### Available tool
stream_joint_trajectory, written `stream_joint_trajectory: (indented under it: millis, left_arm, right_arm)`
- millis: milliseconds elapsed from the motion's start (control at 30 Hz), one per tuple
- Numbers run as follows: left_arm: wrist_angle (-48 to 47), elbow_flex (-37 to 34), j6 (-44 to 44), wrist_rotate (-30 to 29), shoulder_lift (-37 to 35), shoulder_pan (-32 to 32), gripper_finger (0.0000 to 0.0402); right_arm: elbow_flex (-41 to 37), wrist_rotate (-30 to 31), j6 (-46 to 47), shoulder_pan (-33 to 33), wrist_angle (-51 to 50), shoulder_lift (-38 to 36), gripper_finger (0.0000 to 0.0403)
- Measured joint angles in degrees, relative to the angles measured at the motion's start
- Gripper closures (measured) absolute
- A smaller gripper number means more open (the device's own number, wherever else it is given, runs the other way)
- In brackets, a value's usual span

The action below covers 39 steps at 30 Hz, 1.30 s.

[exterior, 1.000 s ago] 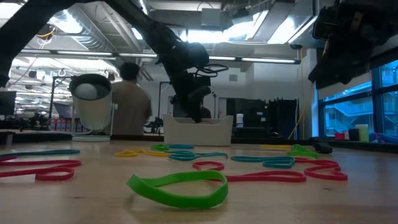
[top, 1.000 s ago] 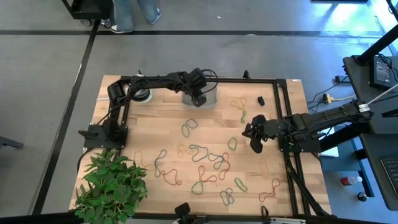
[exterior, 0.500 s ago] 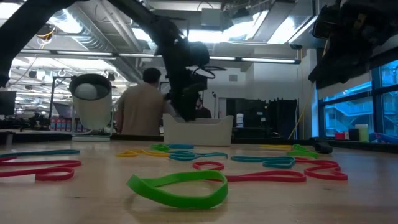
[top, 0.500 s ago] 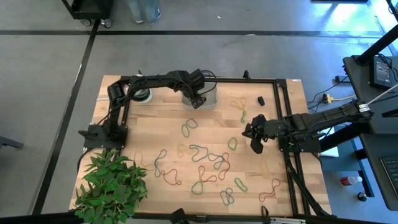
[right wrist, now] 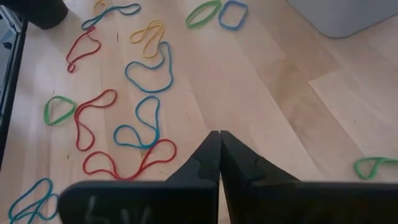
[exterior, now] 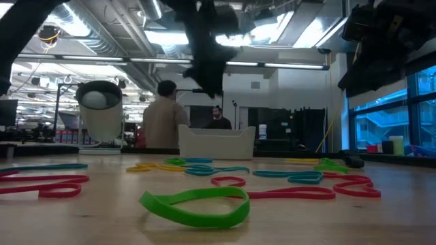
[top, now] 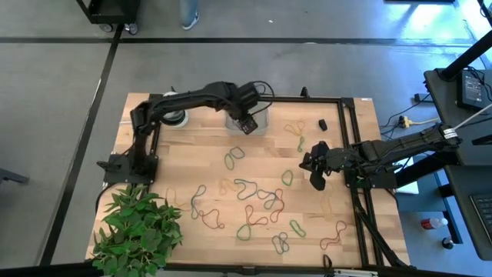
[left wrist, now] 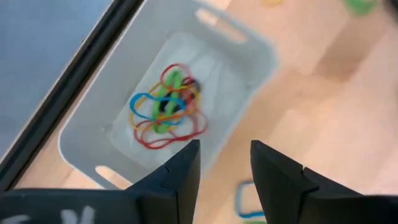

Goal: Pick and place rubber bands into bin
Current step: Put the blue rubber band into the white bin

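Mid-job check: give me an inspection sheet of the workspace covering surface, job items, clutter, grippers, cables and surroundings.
Surface: wooden table, black frame around it.
Job's things: bin at the far edge holds a tangle of rubber bands; many loose bands lie across the table.
Clutter: white lamp-like device, plant, small black object.
Grippers: left gripper open above the bin, empty; right gripper shut, empty, over the table's right side.
Cables: black ones by the right arm, on the table's right side.
Surroundings: person behind the table.

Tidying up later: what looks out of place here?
Most rubber bands lie scattered loose across the table; only a small tangle is in the bin. Nothing looks spilled or damaged.
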Motion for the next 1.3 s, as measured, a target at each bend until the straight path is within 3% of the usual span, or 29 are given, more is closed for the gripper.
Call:
stream_joint_trajectory:
  millis: [533, 767, 1300]
  left_arm:
    - [1.57, -13.39, -14.74, -11.69, -16.87, -16.57, 0.0326]
    - [8.22, -25.43, -20.18, -11.49, -22.38, -22.28, 0.0395]
    - [26.15, -56.13, -18.40, -7.60, -43.26, -25.83, 0.0400]
  right_arm:
    - [-0.04, -0.13, 0.29, 0.00, 0.03, 0.00, 0.0393]
    - [-0.04, -0.12, 0.28, 0.00, 0.11, 0.00, 0.0393]
    - [-0.04, 0.42, 1.81, 0.00, 1.07, 0.02, 0.0397]
